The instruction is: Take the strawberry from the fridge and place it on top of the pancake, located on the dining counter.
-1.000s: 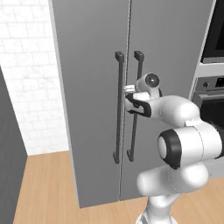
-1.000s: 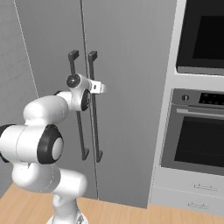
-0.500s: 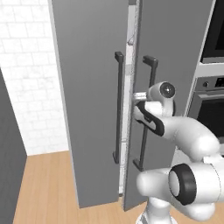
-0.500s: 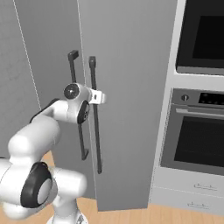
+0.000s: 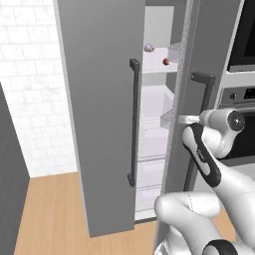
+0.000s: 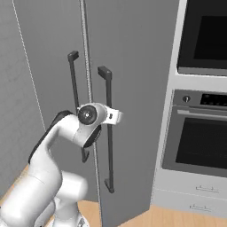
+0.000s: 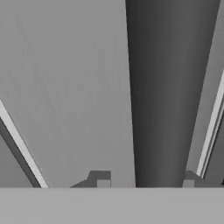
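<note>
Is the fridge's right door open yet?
Yes, the right door is swung out, and the strawberry sits on a white shelf inside.

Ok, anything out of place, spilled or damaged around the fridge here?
Nothing stands out. The fridge has its right door swung open, which fits the job; the strawberry sits upright on a white upper shelf, nothing spilled. The end effector straddles the door's dark handle.

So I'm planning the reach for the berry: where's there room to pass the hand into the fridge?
Through the gap between the fridge's two doors. The upper shelf is roomy: just the strawberry and, apart from it, a small purplish item. The white shelves below look bare.
</note>
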You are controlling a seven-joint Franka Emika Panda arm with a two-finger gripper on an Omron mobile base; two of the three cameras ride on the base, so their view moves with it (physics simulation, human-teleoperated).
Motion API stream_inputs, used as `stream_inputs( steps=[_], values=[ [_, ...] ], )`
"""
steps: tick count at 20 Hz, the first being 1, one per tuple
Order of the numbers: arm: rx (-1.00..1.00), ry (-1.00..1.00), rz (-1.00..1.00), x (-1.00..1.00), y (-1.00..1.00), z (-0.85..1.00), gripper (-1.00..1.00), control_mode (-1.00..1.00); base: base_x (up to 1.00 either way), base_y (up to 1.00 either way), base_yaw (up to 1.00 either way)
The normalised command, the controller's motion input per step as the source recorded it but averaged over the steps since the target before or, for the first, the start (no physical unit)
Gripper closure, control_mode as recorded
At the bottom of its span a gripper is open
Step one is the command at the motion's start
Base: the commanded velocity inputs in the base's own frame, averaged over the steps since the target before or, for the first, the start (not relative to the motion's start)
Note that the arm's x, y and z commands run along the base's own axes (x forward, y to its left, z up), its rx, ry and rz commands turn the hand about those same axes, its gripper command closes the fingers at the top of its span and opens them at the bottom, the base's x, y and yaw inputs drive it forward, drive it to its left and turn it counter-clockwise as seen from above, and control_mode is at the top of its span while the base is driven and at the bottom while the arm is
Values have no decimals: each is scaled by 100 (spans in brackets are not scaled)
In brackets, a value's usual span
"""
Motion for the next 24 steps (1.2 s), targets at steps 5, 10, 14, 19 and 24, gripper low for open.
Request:
stream_inputs(
  steps=[5, 10, 14, 19, 24],
  values=[
    [5, 7, -2, -31, -8, -7, -100, -100, 0, 0, 0],
    [0, 13, 0, -1, -30, 0, -100, -100, 0, 0, 0],
    [6, 12, 0, 0, -88, -22, -100, -100, 0, 0, 0],
    [1, -2, 9, 24, -74, -36, -100, -100, 0, 0, 0],
    [0, -11, 37, 78, -28, -46, -100, -100, 0, 0, 0]
  ],
)
